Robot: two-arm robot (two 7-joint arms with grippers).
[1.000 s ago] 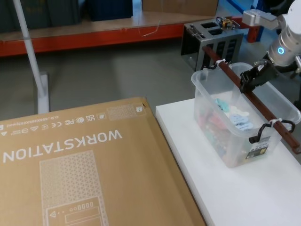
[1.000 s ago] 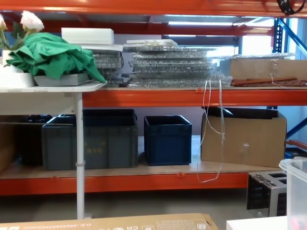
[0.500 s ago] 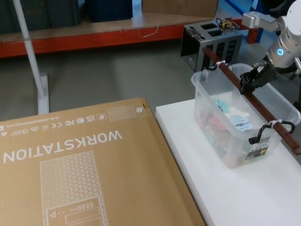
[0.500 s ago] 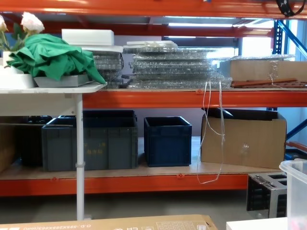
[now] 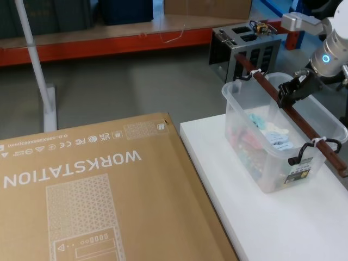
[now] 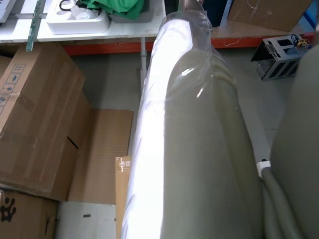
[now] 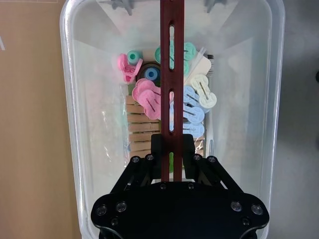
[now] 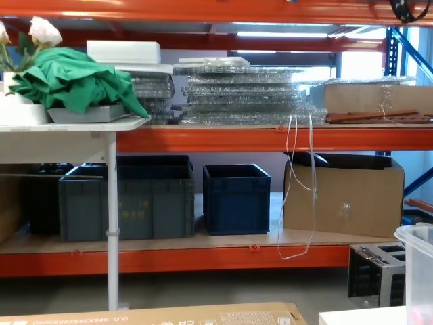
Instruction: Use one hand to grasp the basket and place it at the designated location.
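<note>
The basket (image 5: pixel 255 163) is a clear plastic tub standing on the white table (image 5: pixel 283 228), toward its far right. It holds pastel clips (image 7: pixel 149 97) and wooden pegs. A reddish-brown bar handle (image 5: pixel 307 130) runs lengthwise over it, tied on with white ties. My right gripper (image 5: pixel 287 97) comes in from the far right, over the far half of the basket, and is shut on that bar. In the right wrist view the black fingers (image 7: pixel 158 149) clamp the handle (image 7: pixel 172 74) above the basket (image 7: pixel 89 99). The chest view catches the basket's rim (image 8: pixel 416 233) at its right edge.
A large brown cardboard box (image 5: pixel 81 201) marked WORKSTATION lies left of the table, touching its edge. Behind the basket a grey metal unit (image 5: pixel 244 46) stands on the floor. A white pole (image 5: pixel 33 60) rises at the left. Dark crates (image 8: pixel 237 196) sit on the orange rack.
</note>
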